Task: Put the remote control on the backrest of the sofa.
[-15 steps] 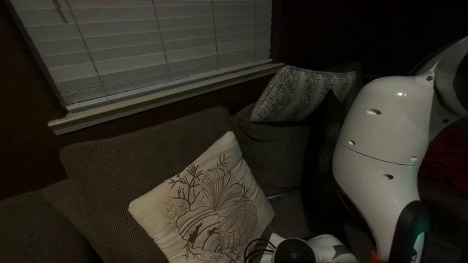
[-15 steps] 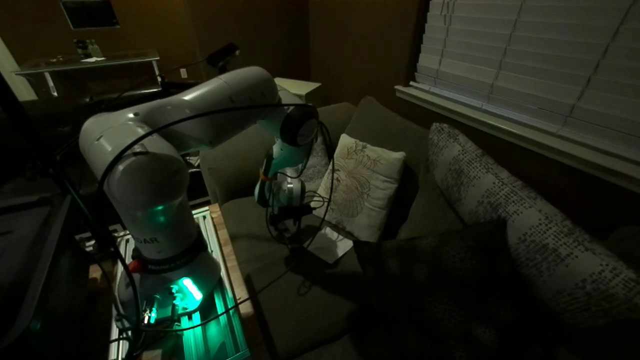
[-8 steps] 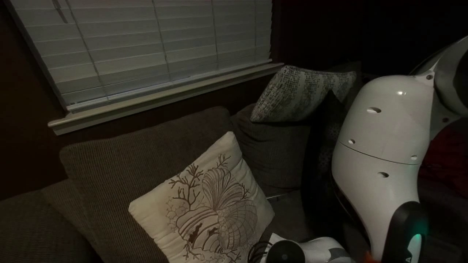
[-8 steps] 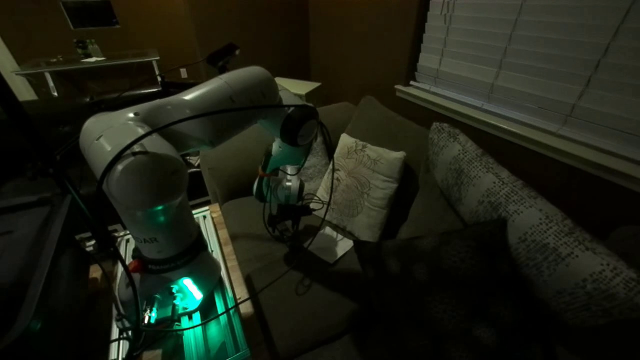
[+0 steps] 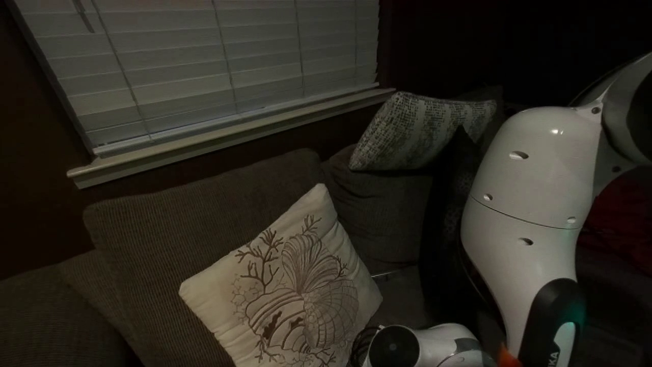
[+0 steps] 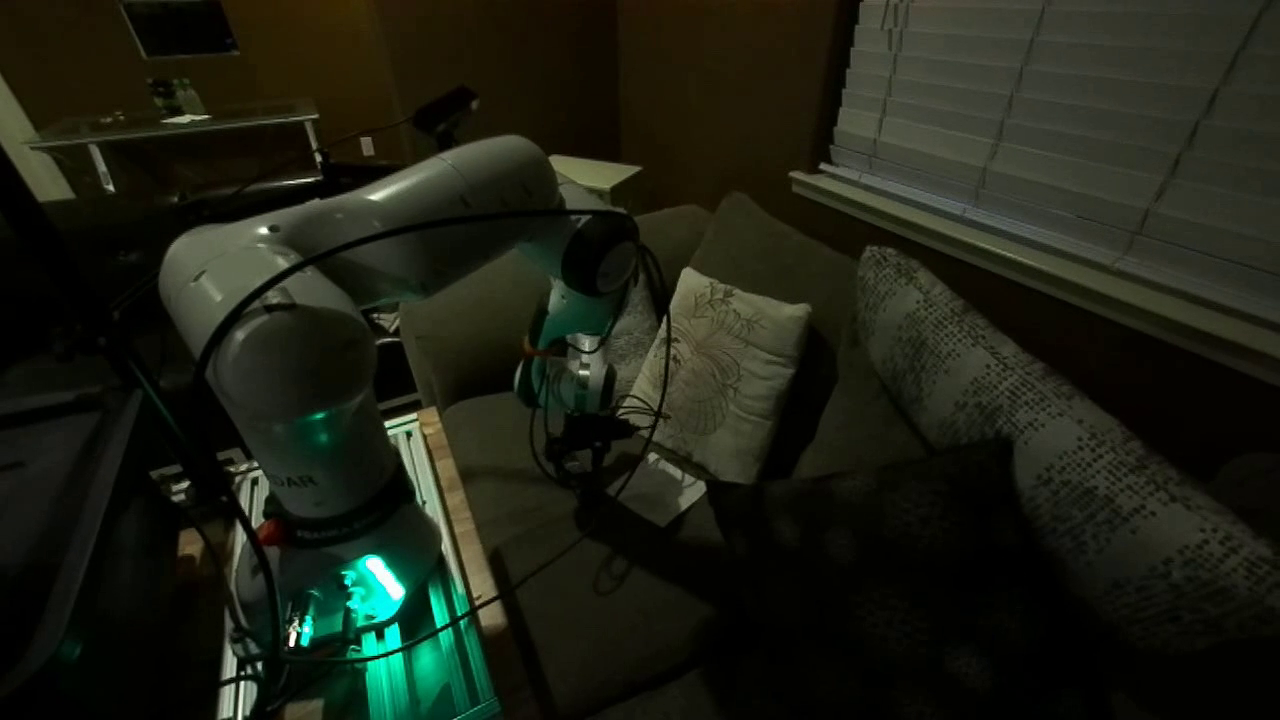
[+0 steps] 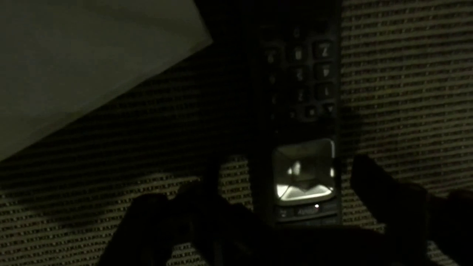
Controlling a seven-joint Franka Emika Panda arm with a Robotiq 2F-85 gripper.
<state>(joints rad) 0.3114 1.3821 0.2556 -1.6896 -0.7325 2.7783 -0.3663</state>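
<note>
1. Here, the sofa's backrest (image 5: 198, 209) rises behind a cream printed pillow (image 5: 290, 300).
2. Low over the seat (image 6: 590, 630), the claw (image 7: 284, 170) is spread, gripping nothing.
3. In the wrist view, the black remote control (image 7: 303, 118) lies on the seat, between the fingers (image 7: 380, 192), long axis near to far; closing should pinch its narrow width.

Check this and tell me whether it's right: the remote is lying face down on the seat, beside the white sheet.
Not face down: the wrist view shows the remote face up, with its number keys showing. It does lie on the seat, beside the white sheet.
</note>
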